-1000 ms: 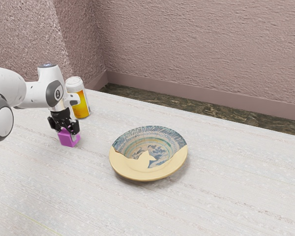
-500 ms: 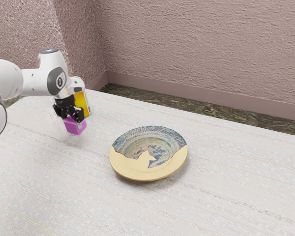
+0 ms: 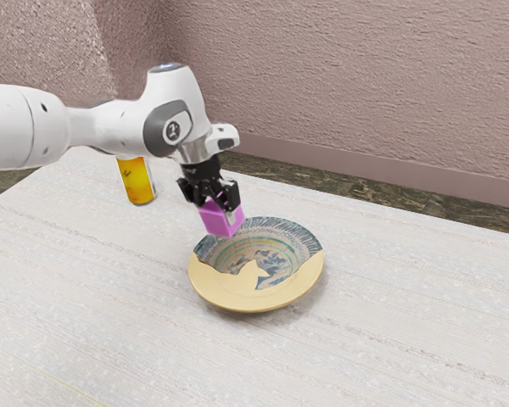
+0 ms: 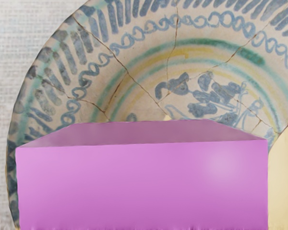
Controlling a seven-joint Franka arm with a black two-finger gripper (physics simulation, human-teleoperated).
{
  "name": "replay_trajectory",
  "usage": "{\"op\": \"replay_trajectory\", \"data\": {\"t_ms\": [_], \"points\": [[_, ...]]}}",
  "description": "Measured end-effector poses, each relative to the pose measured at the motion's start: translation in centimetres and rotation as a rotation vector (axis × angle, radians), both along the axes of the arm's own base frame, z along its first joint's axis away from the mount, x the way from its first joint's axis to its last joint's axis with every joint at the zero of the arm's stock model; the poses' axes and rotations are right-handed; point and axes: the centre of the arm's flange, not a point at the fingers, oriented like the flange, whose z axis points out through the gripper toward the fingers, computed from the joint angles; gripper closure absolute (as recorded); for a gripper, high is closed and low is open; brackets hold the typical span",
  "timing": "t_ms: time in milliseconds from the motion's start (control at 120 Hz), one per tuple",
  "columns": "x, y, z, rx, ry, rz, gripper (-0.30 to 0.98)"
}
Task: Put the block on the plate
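Rough pinkish wall [image 3: 339, 85] behind; whitish wood-grained table [image 3: 407, 339] before it; white, smooth-shelled robot arm [image 3: 25, 127] reaching in from the exterior view's left; round ceramic plate [image 3: 237, 300], blue-and-green painted with a plain pale-yellow section, lying face up on the table; upright amber-and-yellow cylindrical container [image 3: 137, 181], partly behind the arm, well apart from the plate; black two-finger gripper [image 3: 220, 209] pointing downward, its jaws pinching a small magenta block [image 3: 221, 225] from two sides; block held in the air above the plate, not resting on it. Carrying nearly done, placing next, by my reading; exact height and centring hard to judge, though the block seems nearer the rim than the middle; best to ease it on over the painted centre before descending, since a release on the sloping rim could tip it or let it slide; keep the underside level with the plate's well, lower straight and slowly, halt at first light contact rather than press, as a hard push might rock or shift the plate; then part the fingers evenly, no sideways drag, and lift straight up so neither pad catches the block.
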Motion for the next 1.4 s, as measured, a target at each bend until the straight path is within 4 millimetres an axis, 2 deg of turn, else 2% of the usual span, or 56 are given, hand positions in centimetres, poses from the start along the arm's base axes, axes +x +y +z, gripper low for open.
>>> {"op": "replay_trajectory", "data": {"t_ms": [108, 217, 308, 500, 733, 917, 1100, 1292, 1400], "points": [[-0.5, -2.6, -1.0, -0.016, 0.030, 0.038, 0.29], [-0.2, -3.8, -3.2, -0.026, 0.059, 0.089, 0.29], [0.1, -4.3, -3.8, -0.030, 0.054, 0.134, 0.29], [0.2, -5.3, -3.5, -0.034, 0.037, 0.197, 0.12], [-0.1, -5.7, -1.8, -0.028, 0.021, 0.252, 0.04], [-0.6, -4.4, 2.1, 0.048, -0.039, 0.252, 0.02], [-1.5, -0.1, 7.0, 0.158, -0.087, 0.243, 0.01], [-4.5, 0.8, 13.2, 0.191, -0.104, 0.223, 0.00], [-6.8, 0.9, 15.1, 0.202, -0.086, 0.216, 0.00]]}}
